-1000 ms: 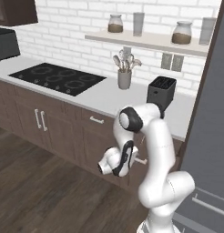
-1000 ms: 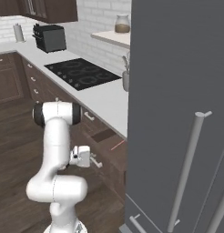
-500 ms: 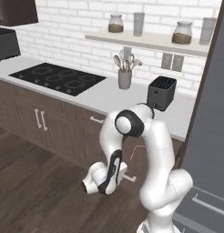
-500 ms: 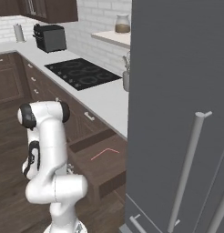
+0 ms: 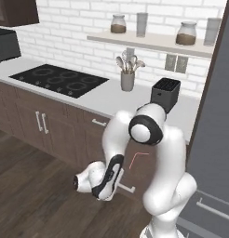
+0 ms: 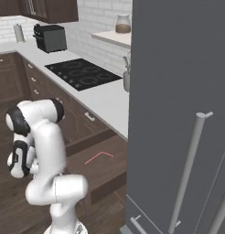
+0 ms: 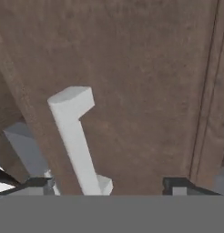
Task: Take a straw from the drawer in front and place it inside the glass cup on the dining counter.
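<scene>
Closest to the base, the gripper (image 7: 107, 184) hangs low in front of the cabinets with its two dark fingertips (image 7: 38, 183) spread wide apart and nothing between them; in the hand view the silver bar handle (image 7: 75, 136) of the drawer (image 6: 103, 167) stands just ahead of the tips, free of them. In the left base view the hand sits low at the end of the white arm (image 5: 149, 130), next to the handle of the drawer front. Just beyond, the drawer stands pulled out from under the pale worktop (image 5: 116, 100), and the straw (image 6: 99, 156) lies inside on its floor, a thin red-pink line with a bend, untouched. So the opening step looks done, and the handle looks let go. What remains is most of the job, as I judge it: reach into the open drawer, pinch the straw, lift it out, carry it to the dining counter and stand it in the glass cup. Farther back along the wall are the black cooktop (image 5: 60, 81), a utensil holder (image 5: 127, 81) and a dark toaster (image 5: 165, 93), with jars on the shelf (image 5: 153, 42) above.
</scene>
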